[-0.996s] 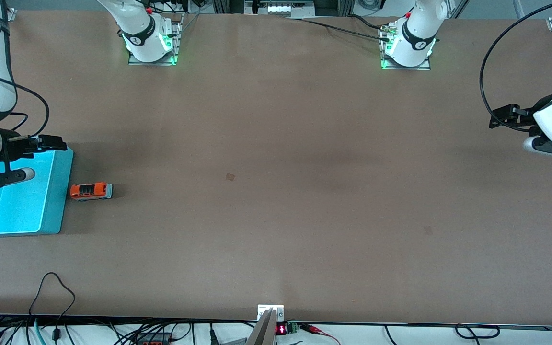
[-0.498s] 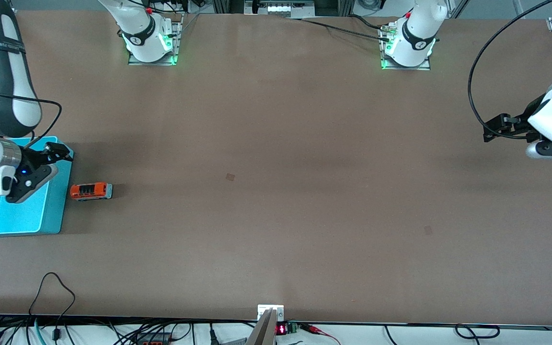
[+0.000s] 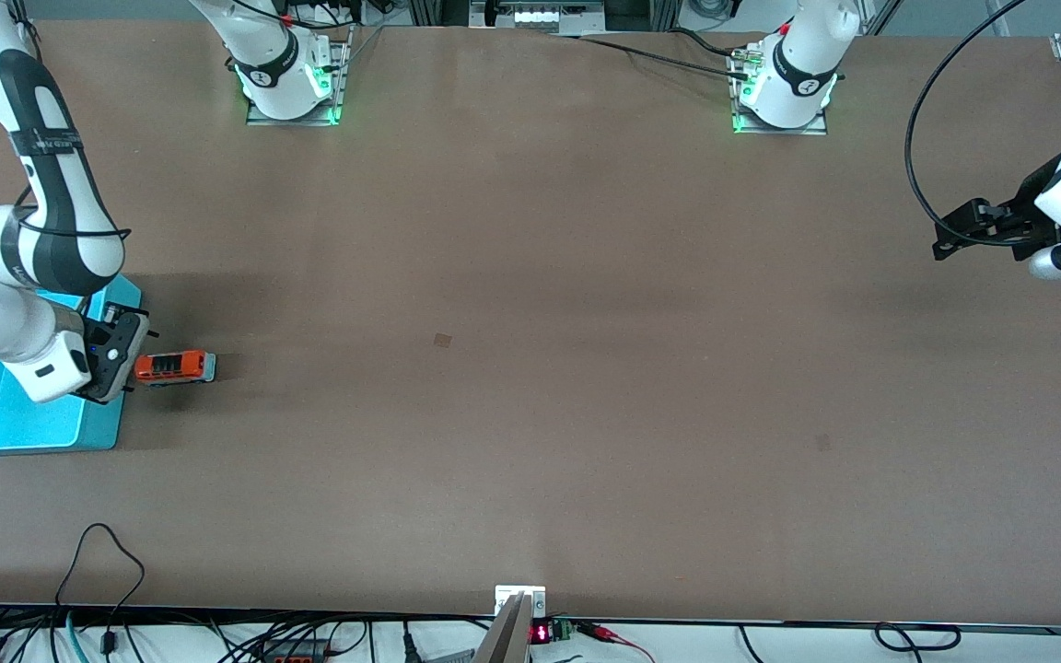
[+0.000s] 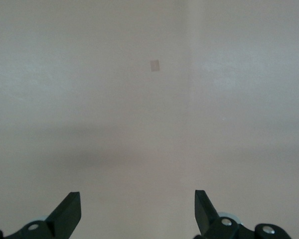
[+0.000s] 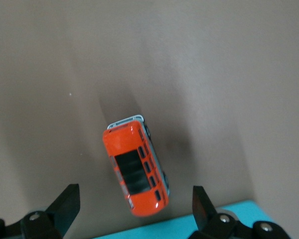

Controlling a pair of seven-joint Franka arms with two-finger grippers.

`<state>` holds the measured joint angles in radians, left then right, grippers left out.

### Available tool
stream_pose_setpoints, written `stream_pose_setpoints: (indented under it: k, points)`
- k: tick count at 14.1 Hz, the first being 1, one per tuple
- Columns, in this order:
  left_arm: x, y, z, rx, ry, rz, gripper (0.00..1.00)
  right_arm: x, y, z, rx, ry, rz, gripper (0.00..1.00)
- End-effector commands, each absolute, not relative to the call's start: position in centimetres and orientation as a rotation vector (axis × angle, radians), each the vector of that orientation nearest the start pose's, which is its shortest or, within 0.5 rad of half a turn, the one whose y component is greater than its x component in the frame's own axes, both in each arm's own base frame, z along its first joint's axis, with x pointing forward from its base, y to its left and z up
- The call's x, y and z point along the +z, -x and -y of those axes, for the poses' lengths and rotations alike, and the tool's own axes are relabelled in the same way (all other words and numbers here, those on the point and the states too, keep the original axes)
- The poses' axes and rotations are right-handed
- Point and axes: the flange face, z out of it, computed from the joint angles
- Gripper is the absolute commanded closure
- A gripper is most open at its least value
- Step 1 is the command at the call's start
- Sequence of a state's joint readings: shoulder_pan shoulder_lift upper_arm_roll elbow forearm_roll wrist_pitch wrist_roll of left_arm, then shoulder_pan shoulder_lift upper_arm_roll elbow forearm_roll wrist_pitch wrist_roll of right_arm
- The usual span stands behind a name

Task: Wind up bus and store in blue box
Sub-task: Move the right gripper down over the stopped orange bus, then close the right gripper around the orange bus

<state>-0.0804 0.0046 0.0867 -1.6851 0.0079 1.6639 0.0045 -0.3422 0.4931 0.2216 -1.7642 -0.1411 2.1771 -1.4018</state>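
The orange-red bus (image 3: 174, 366) stands on its wheels on the table, right beside the blue box (image 3: 33, 425) at the right arm's end. My right gripper (image 3: 122, 359) hangs over the box's wall next to the bus, pointing down, open and empty. In the right wrist view the bus (image 5: 137, 169) lies between and ahead of the open fingers (image 5: 67, 201), apart from both, with the box's rim (image 5: 199, 225) at the frame's edge; the right gripper (image 5: 134, 200) holds nothing. My left gripper (image 3: 947, 238) waits open over bare table at the left arm's end, and in its own view the left gripper (image 4: 135, 203) is empty.
A small dark square mark (image 3: 442, 340) lies mid-table and shows in the left wrist view (image 4: 154, 65). Cables (image 3: 107, 552) and a small fixture (image 3: 519, 603) sit at the table edge nearest the camera. A black cable (image 3: 917, 138) loops from the left arm.
My right gripper has swung from over the box toward the bus and turned to point down. My left gripper has shifted slightly. The bus has not moved.
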Motion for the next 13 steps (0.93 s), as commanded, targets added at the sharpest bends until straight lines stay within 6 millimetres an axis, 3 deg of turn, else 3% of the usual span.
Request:
stream_pose_setpoints:
  k: [1,5,9,13]
  points:
    - [57.8,-55.4,0.1,0.048,3.143,-0.017,0.00,27.8,-64.2,9.0,0.073,2.348,2.024,0.00]
    - [58.1,-55.2,0.1,0.043,3.137,-0.020,0.00,26.6,-64.0,8.9,0.121,2.273,2.133,0.00]
    - [58.0,-55.2,0.3,0.051,3.137,-0.025,0.00,24.2,-62.5,9.4,0.127,2.265,2.124,0.00]
    - [57.9,-55.2,0.2,0.055,3.137,-0.022,0.00,23.1,-61.9,9.9,0.091,2.256,2.153,0.00]
